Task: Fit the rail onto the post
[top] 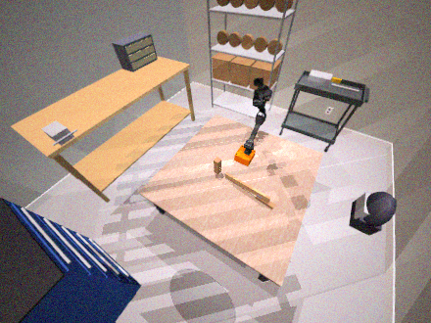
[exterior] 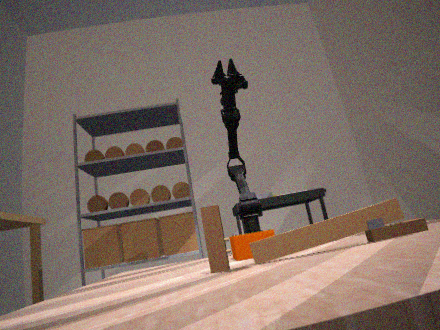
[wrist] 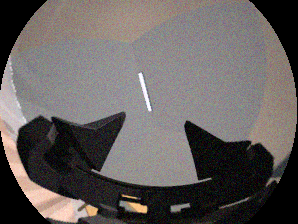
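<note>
Arm: stands fully upright at centre of the exterior view, rising from an orange base (exterior: 248, 243) at the far edge of the table (exterior: 310, 285); gripper (exterior: 226, 67) at the top, pointing upward, fingers spread wide and holding nothing. In the wrist view the two dark fingers stand well apart in the lower half of the frame, with only a plain grey surface and a short white line between them. Rail (exterior: 327, 230): long wooden piece, right of centre in the exterior view, slanting up to the right; its lower near end is down on the table, its far end meets the low footboard block (exterior: 397, 229) at the right edge. In the top view the rail (top: 249, 190) lies diagonally at centre frame, well apart from the gripper (top: 262, 88). Post (exterior: 215, 245): short upright wooden piece, left of the rail's near end, apart from it; pegs too small to make out. Background: metal shelf rack (exterior: 132, 195) with round wooden discs and boxes at left; dark cart (top: 330, 103) upper right of the top view; long wooden workbench (top: 98, 108) upper left.
</note>
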Tool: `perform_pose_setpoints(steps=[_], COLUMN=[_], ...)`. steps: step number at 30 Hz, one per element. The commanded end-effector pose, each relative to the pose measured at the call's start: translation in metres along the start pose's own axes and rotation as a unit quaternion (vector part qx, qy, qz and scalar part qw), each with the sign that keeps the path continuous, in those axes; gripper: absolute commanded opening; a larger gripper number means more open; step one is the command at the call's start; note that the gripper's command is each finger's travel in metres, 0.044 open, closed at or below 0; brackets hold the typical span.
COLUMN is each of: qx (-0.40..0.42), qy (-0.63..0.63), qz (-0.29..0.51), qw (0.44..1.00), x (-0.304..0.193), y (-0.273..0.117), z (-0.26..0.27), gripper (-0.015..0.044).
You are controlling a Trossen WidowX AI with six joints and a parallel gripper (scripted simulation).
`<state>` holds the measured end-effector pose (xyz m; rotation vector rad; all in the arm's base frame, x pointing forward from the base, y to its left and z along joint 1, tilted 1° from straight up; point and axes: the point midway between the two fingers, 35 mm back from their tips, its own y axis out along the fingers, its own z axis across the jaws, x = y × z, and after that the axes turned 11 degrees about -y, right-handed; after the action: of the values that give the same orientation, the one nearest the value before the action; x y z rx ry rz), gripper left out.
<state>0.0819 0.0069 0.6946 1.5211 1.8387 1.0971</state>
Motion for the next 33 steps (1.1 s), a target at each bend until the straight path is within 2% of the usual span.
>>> perform_pose_setpoints(steps=[1,8,16,24,33], qx=[0.082,0.237,0.414,0.584,0.762], qy=[-0.007,-0.015,-0.025,-0.032,-0.037], qz=[0.012,0.035,0.055,0.068,0.072], qw=[0.997,0.971,0.908,0.808,0.643], x=[-0.012,-0.033,-0.055,-0.072,-0.085], y=[0.014,0.018,-0.014,-0.083,-0.202], z=[0.064,0.184,0.315,0.43,0.523], gripper=[0.044,0.044,0.044,0.044,0.044])
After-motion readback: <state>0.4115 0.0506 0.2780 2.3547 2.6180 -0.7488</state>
